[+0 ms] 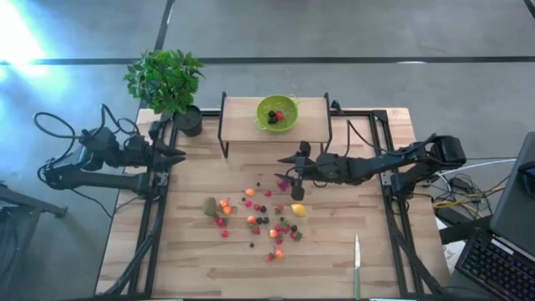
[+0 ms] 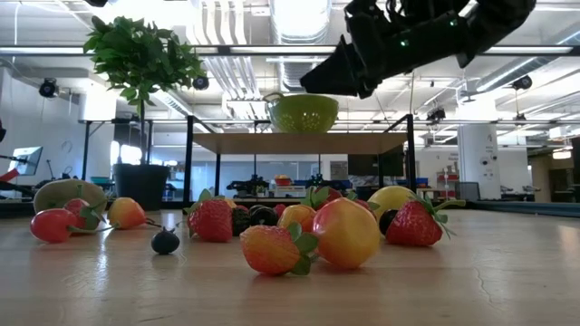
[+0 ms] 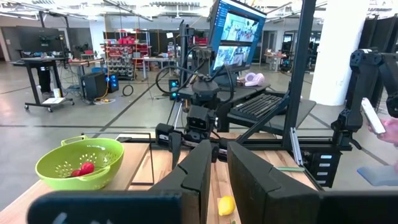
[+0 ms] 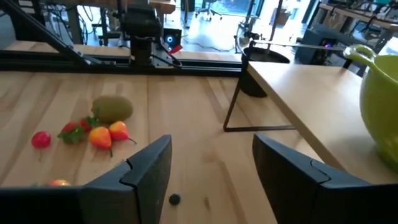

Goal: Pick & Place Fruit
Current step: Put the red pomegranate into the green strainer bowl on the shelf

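Observation:
Several small toy fruits [image 1: 259,219], red, orange, yellow and dark, lie scattered on the wooden table, with a brown kiwi [image 1: 210,206] at their left end. My right gripper [image 1: 289,174] hovers open above the far right part of the scatter. In its wrist view [image 4: 211,180] nothing is between the fingers, and a tiny dark berry [image 4: 175,200] lies on the table below them. My left gripper [image 1: 177,156] waits slightly open at the table's left edge, holding nothing. The lime-green bowl [image 1: 288,107] stands on a raised shelf at the back with a few red and dark fruits inside.
The shelf [image 1: 242,121] on thin black legs stands just beyond my right gripper. A potted plant [image 1: 165,79] is at the far left corner. A slim knife [image 1: 357,266] lies near the front right. Bare wood shows to the right of the fruit.

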Available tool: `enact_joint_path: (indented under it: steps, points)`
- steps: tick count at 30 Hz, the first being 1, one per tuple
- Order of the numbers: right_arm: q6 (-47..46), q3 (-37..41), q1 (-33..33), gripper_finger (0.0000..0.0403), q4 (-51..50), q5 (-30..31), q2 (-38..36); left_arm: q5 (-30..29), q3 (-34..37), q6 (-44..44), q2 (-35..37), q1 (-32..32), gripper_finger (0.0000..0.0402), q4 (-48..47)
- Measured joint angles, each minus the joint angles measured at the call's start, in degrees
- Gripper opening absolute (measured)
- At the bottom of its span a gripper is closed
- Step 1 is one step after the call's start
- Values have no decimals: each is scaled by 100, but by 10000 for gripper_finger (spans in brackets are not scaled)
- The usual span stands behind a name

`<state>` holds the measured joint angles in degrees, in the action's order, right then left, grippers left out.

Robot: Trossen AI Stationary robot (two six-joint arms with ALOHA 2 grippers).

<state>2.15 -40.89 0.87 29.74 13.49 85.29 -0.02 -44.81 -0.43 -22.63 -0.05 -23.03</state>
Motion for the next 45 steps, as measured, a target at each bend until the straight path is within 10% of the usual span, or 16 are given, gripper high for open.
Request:
enact_joint_path:
  steps: [15,45]
  points:
    - [171,537,-42,259,494,1046,-625,-1,1,0,0,7,62,2]
    - [-114,560,-1107,347,788,1067,-861,1,-1,0,0,4,62,1]
